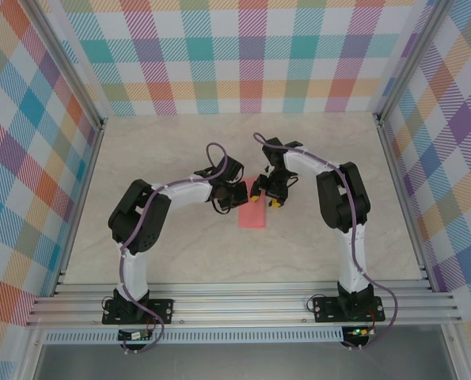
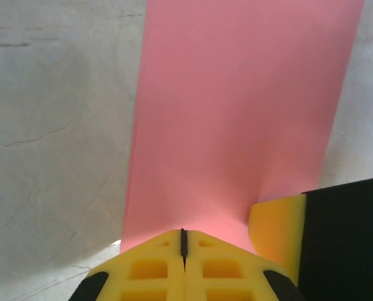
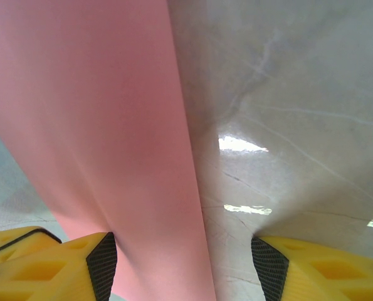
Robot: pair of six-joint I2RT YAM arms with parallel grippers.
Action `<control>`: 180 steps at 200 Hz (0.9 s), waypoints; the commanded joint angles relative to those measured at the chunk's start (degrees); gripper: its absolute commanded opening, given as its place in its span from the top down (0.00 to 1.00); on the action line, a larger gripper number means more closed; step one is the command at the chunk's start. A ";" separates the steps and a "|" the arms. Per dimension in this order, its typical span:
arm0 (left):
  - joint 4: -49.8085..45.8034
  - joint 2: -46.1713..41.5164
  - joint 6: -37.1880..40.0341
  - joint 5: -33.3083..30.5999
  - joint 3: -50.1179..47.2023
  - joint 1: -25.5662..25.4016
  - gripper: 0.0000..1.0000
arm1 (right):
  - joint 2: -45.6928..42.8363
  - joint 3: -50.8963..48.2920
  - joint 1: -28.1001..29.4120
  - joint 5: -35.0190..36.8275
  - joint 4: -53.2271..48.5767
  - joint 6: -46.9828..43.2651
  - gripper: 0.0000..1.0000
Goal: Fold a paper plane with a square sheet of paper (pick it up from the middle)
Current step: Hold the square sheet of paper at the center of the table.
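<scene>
Top view: bright, even light from overhead; the arms (image 1: 180,194) throw only faint, soft shadows on the table (image 1: 180,261). The picture is sharp, and the walls (image 1: 29,158) splay outward toward the edges. Left wrist view: a broad grey shadow lies on the table left of the paper (image 2: 236,113); the left gripper (image 2: 183,244) at the bottom edge is slightly soft. Right wrist view: white glare patches (image 3: 242,145) on the table, the paper blurred, the right gripper (image 3: 184,263) out of focus
</scene>
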 commanded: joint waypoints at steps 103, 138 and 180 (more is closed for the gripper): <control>-0.97 1.69 1.22 -2.04 -3.55 -1.06 1.00 | -2.03 -3.83 -2.03 -3.70 4.88 0.03 0.32; -0.97 1.68 1.52 -1.64 -3.78 -1.08 1.00 | -13.91 -11.35 -6.16 -12.92 17.10 0.51 0.26; 1.40 1.95 1.88 -1.02 -3.77 -1.17 1.00 | -18.05 -20.28 -7.08 -24.24 31.28 1.48 0.78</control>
